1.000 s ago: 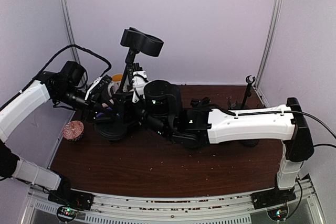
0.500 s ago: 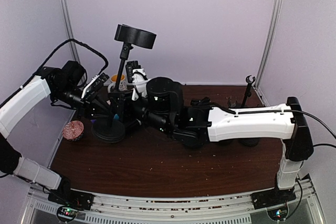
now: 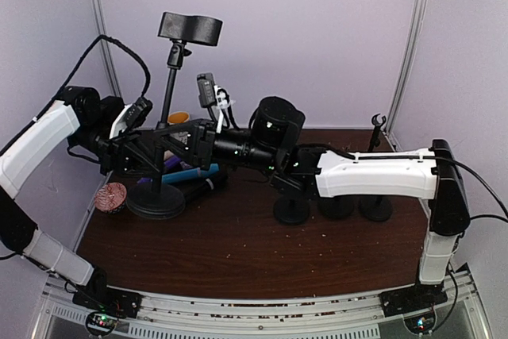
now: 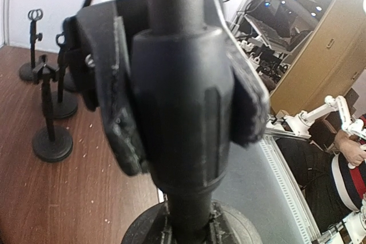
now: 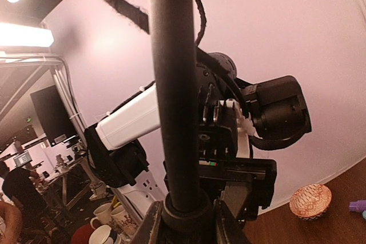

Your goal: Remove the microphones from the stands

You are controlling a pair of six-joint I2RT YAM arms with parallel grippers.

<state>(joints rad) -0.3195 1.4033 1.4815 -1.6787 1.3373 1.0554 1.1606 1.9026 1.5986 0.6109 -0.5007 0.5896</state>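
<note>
The black microphone stand has a round base [image 3: 155, 200], a thin pole [image 3: 168, 89] and a wide black holder head [image 3: 190, 28] at the top. It stands about upright at the table's left. I cannot make out a microphone apart from that head. My left gripper [image 3: 141, 151] is shut on the pole low down. In the left wrist view the gripper [image 4: 189, 147] has its fingers [image 4: 114, 107] on both sides of the pole below the thick collar [image 4: 183, 101]. My right gripper [image 3: 171, 139] is shut on the pole just beside it. In the right wrist view that gripper [image 5: 186, 215] clamps the pole [image 5: 171, 84].
Three small black stands [image 3: 337, 206] stand at centre right, under my right arm. A pink patterned cup [image 3: 111, 196] sits at the left edge. Blue, purple and black items [image 3: 194, 174] lie behind the stand's base. The side walls are close.
The stand has moved left and gone from tilted to about upright. Both grippers moved left with it. My right arm has stretched out and lifted, uncovering the small stands.
</note>
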